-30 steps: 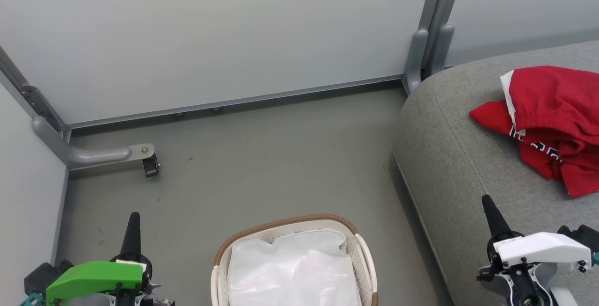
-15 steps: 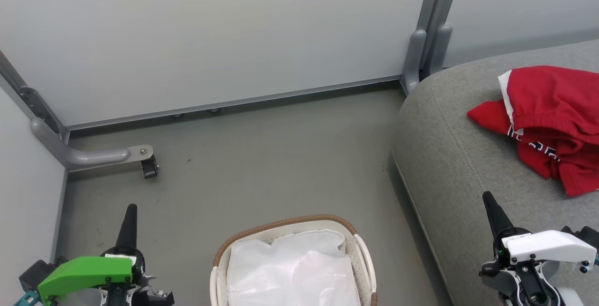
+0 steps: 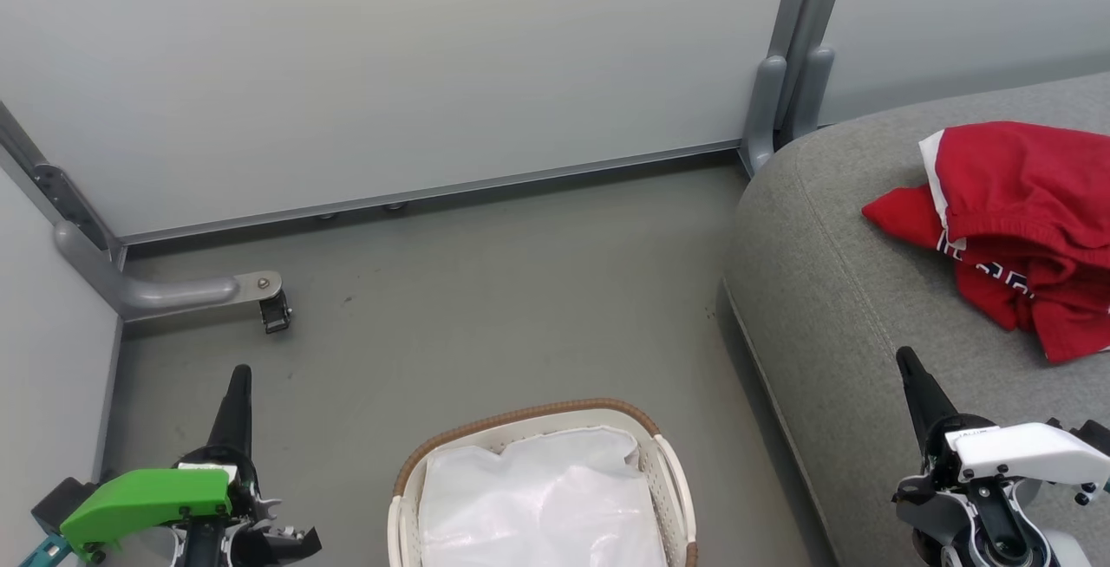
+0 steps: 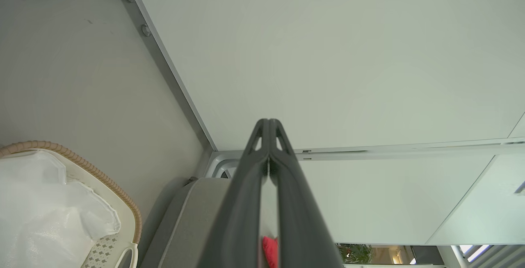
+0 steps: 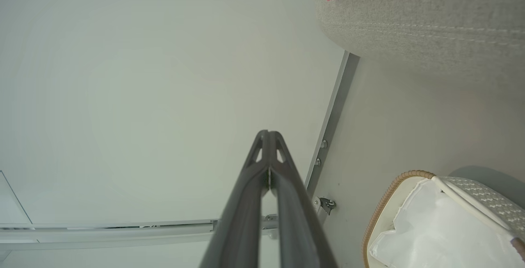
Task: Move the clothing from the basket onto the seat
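Red clothing [image 3: 1023, 203] w/ white trim at 3 o'clock on grey seat [image 3: 832, 307]; white perforated basket [image 3: 665, 482], brown woven rim, at 6.

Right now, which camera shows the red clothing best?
The head view: the red clothing lies on the grey seat, white trim and lettering visible. The left wrist view catches a red sliver at bottom, the right wrist view a red corner at top.

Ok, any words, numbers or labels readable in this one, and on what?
Crumpled bright red sports clothing on the large grey fabric seat: white lettering, partly folded under, unreadable.
White cover behind the right end effector: faint small marking, too small to read.
No other text seen.
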Robot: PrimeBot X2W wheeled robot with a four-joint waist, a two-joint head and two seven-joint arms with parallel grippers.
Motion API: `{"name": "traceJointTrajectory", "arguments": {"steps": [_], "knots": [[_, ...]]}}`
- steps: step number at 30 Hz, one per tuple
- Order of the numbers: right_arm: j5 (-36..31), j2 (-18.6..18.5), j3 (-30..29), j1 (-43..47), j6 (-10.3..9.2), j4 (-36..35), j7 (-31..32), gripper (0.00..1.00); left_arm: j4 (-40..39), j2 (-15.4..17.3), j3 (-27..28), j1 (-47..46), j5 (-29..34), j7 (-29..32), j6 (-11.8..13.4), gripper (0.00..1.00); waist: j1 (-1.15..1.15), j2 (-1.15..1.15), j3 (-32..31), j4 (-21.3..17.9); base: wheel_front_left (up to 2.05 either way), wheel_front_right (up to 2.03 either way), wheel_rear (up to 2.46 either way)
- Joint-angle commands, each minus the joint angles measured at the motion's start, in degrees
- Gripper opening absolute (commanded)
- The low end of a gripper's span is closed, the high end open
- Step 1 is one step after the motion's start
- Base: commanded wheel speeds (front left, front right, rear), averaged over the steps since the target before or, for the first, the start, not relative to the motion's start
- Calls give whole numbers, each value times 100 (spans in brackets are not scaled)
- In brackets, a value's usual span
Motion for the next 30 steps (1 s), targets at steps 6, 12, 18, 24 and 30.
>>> {"name": "traceJointTrajectory", "arguments": {"steps": [6,12,18,24,30], "knots": [[322,-38,-47,-81,-1,-72,95,0,-69,38,58,-144,-305,78,-43,0,0,0,-6,-11,0,0,0],[555,-40,-69,-79,-2,-96,151,0,-98,39,82,-168,-510,139,-55,0,0,0,-12,-22,0,0,0],[776,-41,-92,-81,-1,-122,212,0,-121,41,103,-182,-715,209,-59,0,0,0,-18,-34,0,0,0],[770,-40,-89,-80,-1,-120,211,0,-116,41,101,-180,-711,205,-55,0,0,0,-18,-34,0,0,0],[770,-40,-89,-79,-1,-120,211,0,-117,41,100,-180,-712,205,-54,0,0,0,-18,-34,0,0,0]]}}
